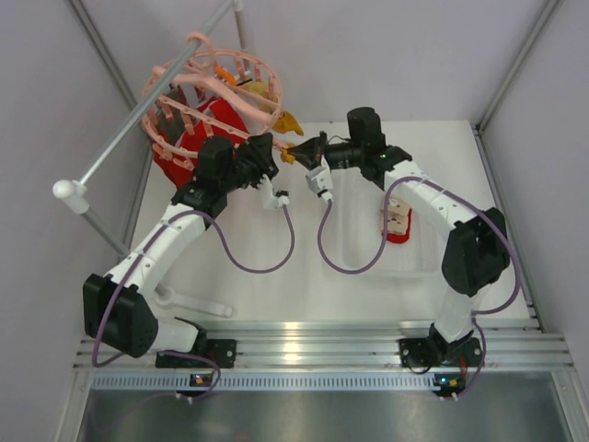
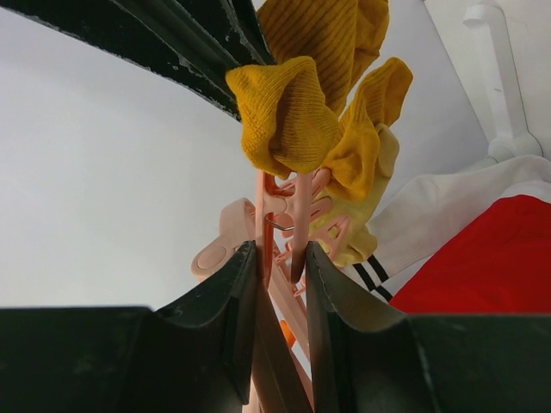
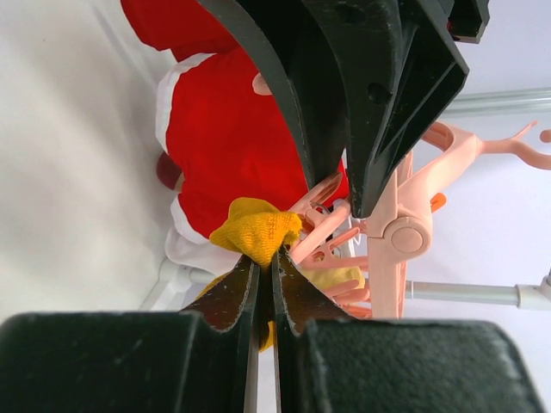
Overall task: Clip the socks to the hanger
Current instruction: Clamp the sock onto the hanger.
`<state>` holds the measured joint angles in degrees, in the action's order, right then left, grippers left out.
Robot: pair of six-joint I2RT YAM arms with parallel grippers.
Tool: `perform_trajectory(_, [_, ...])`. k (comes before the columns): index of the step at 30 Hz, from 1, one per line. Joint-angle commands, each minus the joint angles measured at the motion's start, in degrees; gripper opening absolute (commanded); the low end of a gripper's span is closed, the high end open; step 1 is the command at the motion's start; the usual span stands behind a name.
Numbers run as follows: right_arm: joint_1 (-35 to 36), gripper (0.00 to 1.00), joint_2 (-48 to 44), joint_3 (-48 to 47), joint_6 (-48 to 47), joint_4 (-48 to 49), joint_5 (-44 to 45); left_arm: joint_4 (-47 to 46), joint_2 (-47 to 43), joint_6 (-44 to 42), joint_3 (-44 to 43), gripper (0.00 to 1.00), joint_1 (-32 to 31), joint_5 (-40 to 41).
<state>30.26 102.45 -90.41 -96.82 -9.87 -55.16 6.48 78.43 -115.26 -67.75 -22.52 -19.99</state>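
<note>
Left pincer (image 2: 280, 258) clamped on clip peg (image 2: 297, 219) at hanger (image 1: 207, 81) right rim; right pincer (image 3: 265, 258) pinched shut on mustard sock (image 3: 256, 231), just beside that peg; red socks (image 1: 210, 129) under hanger; another red sock (image 1: 398, 226) well right of hanger.

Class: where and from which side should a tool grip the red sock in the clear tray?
Probably from above, pinching across the narrow middle of the red fabric sock with cream cuff: it lies flat, and walls of the clear plastic tray block sideways approaches.
</note>
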Motion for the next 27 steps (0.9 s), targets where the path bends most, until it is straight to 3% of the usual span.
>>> perform_trajectory(1, [1.4,0.0,1.2,-3.6,0.3,1.3,-1.3,8.8,2.3,-24.7,2.4,0.0,-1.6,-6.8])
perform_trajectory(6, [1.4,0.0,1.7,-4.2,0.6,1.7,-0.6,8.4,2.1,-24.7,2.8,0.03,-1.5,-6.8])
perform_trajectory(13, [1.1,0.0,0.9,-3.4,0.8,2.0,-0.3,5.1,2.2,-23.7,3.6,0.34,-1.5,-6.5])
perform_trajectory(16, [1.1,0.0,0.7,-3.4,0.6,2.0,-0.1,2.6,2.2,-22.8,3.7,0.42,-1.5,-6.4])
perform_trajectory(27, [0.3,0.0,0.3,-2.6,1.5,3.0,0.2,-4.8,0.5,-18.1,5.2,0.56,-1.5,-7.5])
